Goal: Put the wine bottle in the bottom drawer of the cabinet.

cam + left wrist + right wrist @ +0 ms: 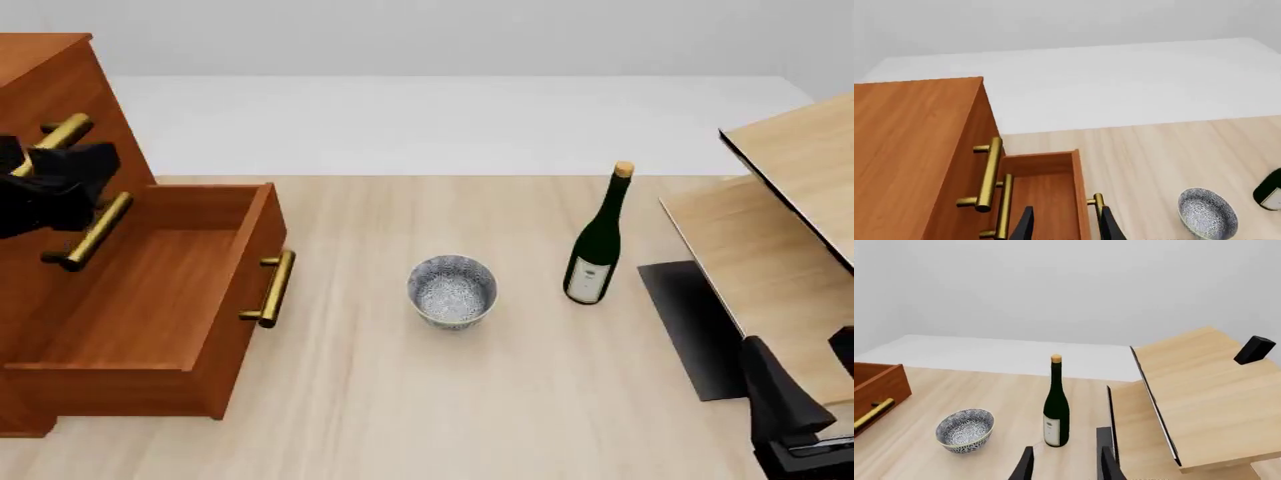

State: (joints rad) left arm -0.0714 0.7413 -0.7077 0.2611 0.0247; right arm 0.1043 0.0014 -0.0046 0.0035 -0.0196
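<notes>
The dark green wine bottle (595,248) with a gold cap stands upright on the table, right of centre, also seen in the right wrist view (1056,412). The reddish-brown cabinet (38,72) stands at the far left with its bottom drawer (150,292) pulled out and nothing in it. My left gripper (54,188) hovers open by the upper drawer handles, above the open drawer (1047,192). My right gripper (806,378) is open at the near right, well short of the bottle, with its fingertips (1026,465) apart and holding nothing.
A blue-patterned bowl (451,290) sits between the drawer and the bottle. Pale slanted-panel furniture (787,210) with a dark base fills the right side, close to the bottle and the right arm. The drawer's brass handle (274,288) juts toward the bowl.
</notes>
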